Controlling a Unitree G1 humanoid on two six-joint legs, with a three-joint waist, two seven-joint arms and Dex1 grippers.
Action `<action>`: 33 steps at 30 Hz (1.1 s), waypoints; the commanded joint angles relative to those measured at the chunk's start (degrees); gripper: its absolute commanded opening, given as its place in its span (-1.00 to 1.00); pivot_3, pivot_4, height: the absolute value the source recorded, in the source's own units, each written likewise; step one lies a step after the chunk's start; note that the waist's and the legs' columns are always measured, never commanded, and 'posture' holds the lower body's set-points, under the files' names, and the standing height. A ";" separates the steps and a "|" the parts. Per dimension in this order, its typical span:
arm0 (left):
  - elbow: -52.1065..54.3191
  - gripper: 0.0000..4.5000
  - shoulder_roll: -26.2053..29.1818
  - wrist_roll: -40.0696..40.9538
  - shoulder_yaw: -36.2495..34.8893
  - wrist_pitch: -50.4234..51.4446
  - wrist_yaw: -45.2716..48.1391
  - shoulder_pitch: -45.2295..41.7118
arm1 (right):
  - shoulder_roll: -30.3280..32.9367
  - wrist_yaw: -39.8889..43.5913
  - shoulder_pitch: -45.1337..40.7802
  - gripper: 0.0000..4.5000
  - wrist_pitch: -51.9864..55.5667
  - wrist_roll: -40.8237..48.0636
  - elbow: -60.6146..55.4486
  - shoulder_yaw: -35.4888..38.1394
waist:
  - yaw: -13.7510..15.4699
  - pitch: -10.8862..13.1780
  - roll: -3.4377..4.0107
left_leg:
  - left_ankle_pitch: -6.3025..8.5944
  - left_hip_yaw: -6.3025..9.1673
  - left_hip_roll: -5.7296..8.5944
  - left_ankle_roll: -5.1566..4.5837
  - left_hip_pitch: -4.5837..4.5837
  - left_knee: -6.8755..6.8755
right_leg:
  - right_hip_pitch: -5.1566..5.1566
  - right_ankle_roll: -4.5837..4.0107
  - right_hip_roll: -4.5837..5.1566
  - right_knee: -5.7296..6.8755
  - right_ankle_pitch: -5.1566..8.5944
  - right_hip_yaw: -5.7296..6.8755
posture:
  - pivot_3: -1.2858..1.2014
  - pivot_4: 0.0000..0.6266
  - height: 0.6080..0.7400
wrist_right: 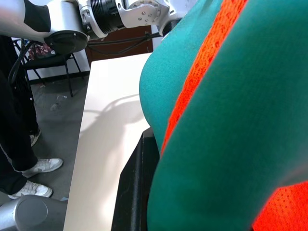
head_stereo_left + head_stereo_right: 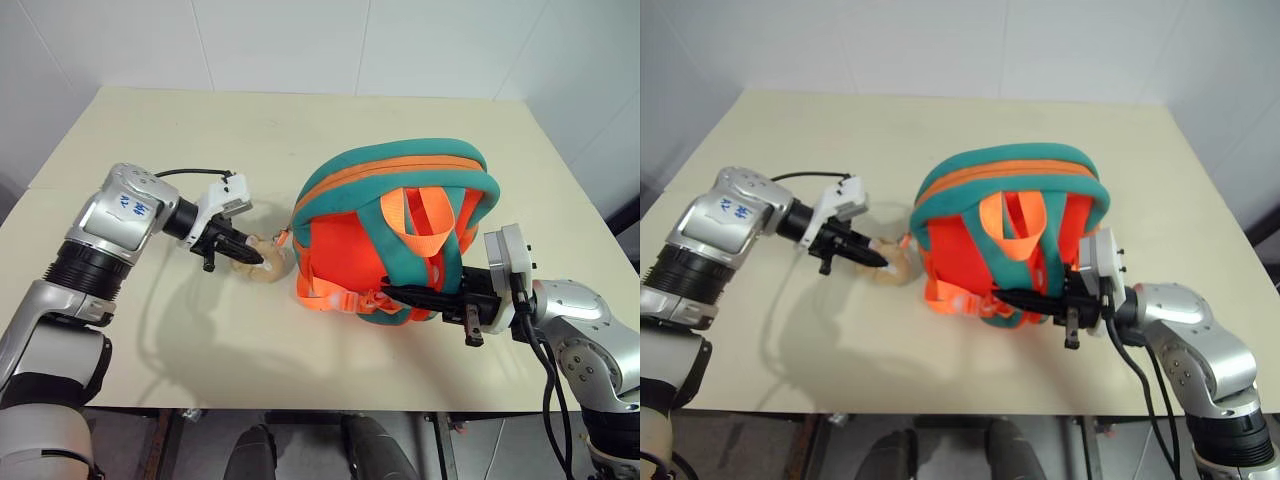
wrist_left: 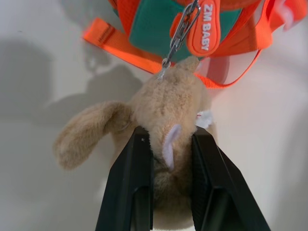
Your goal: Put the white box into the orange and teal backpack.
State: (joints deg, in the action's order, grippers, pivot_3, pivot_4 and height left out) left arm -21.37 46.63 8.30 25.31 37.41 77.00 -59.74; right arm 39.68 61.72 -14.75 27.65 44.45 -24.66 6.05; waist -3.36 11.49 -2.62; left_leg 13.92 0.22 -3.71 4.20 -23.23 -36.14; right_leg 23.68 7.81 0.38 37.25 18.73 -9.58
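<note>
Backpack [image 2: 395,235], small and rounded, teal-edged with orange trim, bright orange panel and straps, stands at the middle of my cream worktop [image 2: 200,130]. Its tan plush animal toy [image 2: 262,261] lies on the worktop just left of it, hooked on by a metal chain [image 3: 179,34] beside an orange tag [image 3: 204,28]. My left gripper [image 2: 250,255] reaches in from the left; in its wrist view the two black fingers [image 3: 132,187] stand narrowly apart and pinch the plush between them. My right gripper [image 2: 400,294] comes in level from the right at the near lower edge of the backpack, its fingers closed on the teal edge and strap there. Beyond the worktop, a person's legs and white shoes [image 1: 36,173] stand on the floor.
</note>
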 commanded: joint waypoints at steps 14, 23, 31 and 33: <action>2.67 -0.75 -2.58 0.59 -10.27 -4.62 -2.86 2.55 | 5.29 -1.48 -3.48 -1.00 3.73 -0.90 -1.32 1.19 | 0.08 0.00 0.00 | -0.04 0.02 0.00 -0.04 0.03 -0.17 | -0.01 0.01 0.01 0.22 -0.01 0.00 | 0.03 -0.52 1.00; 10.04 0.43 -0.38 4.82 -18.89 -0.65 -4.86 7.11 | 10.37 2.13 -4.57 0.22 5.56 -0.06 0.18 2.95 | 0.17 0.00 0.00 | -0.03 0.02 0.00 -0.05 -0.01 -0.07 | 0.01 0.03 0.03 0.15 0.01 0.00 | 0.03 -0.52 1.00; 11.74 1.00 2.91 8.39 -27.21 -7.71 -4.67 15.05 | 17.33 5.64 -1.34 0.99 6.07 -1.70 2.50 7.66 | 0.20 0.00 0.00 | -0.03 0.02 0.01 -0.05 0.02 -0.12 | -0.01 0.03 0.04 0.18 0.01 0.00 | 0.03 -0.52 1.00; 11.70 1.00 2.43 10.63 -31.20 -10.20 -5.45 16.79 | 20.23 6.71 1.44 0.99 5.59 -3.57 4.31 10.52 | 0.29 0.00 0.00 | -0.03 0.00 0.01 -0.05 0.01 -0.14 | -0.01 0.03 0.05 0.16 0.01 0.00 | 0.03 -0.52 1.00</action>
State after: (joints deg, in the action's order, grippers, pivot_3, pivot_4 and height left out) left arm -11.34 48.40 16.43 -1.69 29.75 71.96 -42.91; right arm 57.99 67.34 -14.25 33.88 41.94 -21.33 12.83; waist -3.07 11.49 -2.62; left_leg 13.89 0.22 -3.70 4.15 -23.22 -36.29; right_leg 23.67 7.84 0.44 37.41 18.74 -9.58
